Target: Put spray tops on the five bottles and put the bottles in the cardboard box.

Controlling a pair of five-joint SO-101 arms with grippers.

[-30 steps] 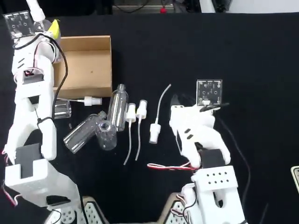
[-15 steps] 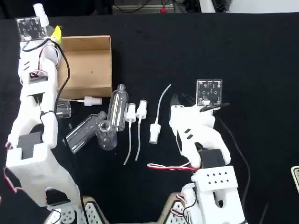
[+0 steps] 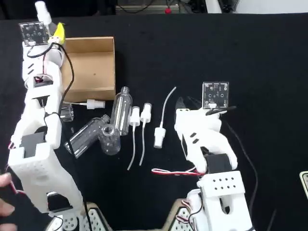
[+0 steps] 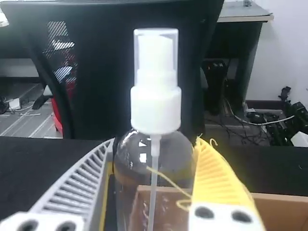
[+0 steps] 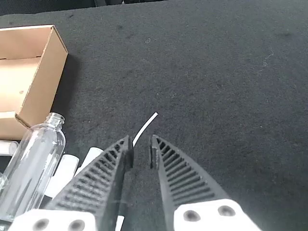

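capped bottle (image 3: pixel 42 8) is at the upper left of the high view, held up just off the top-left corner of the box (image 3: pixel 91 41), not in it yet. Over the last second the left arm has swung it slightly right, toward the box's left wall; a person's hand has come in at the lower-left edge, and nothing else on the table has moved. Reads as the carry-to-box step for bottle one, with the drop likely next. left gripper (image 4: pixel 155 144) is clamped on the bottle body: the grey and yellow fingers (image 4: pixel 216 183) press either side of the clear wall, bottle upright, top seated, tube running down the middle. right gripper (image 5: pixel 141 149) is parked near frame centre in the high view. Its jaws are almost closed with a thin gap and nothing between them, and they hang just above a loose dip tube (image 5: pixel 144 129). Four loose bottles (image 3: pixel 121 109) and four spray tops (image 3: pixel 146 113) lie between the box and the right arm, left of centre. By my count that leaves four caps to fit and all five box placements.
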